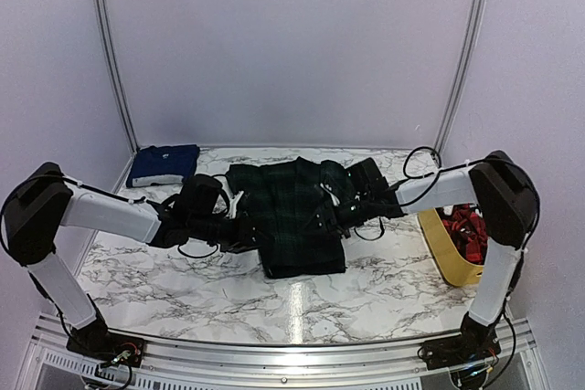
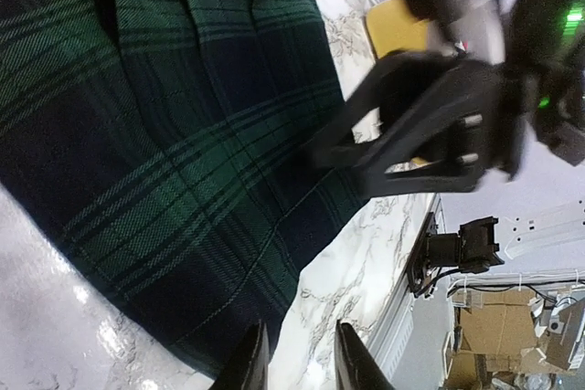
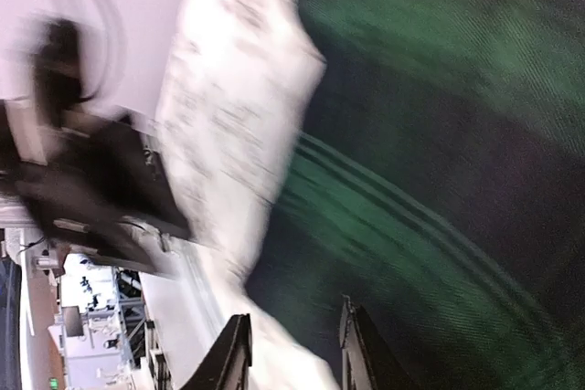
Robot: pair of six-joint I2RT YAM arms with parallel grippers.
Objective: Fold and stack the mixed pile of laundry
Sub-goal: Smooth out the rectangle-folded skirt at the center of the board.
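Top external view: the plaid garment (image 1: 294, 216) lies in the middle of the bench (image 1: 164, 285), long axis running away from the arms. Left claw (image 2: 300, 344) sits at its left edge, right claw (image 3: 297, 328) at its right (equally near), both slightly parted and grasping nothing.

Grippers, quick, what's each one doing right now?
Left gripper: open, empty, beside the plaid garment's edge.
Right gripper: open over the plaid garment's edge; blurred, no grip seen.

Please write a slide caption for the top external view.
Left arm and right arm flank a plaid garment on the marble table, navy cloth behind.
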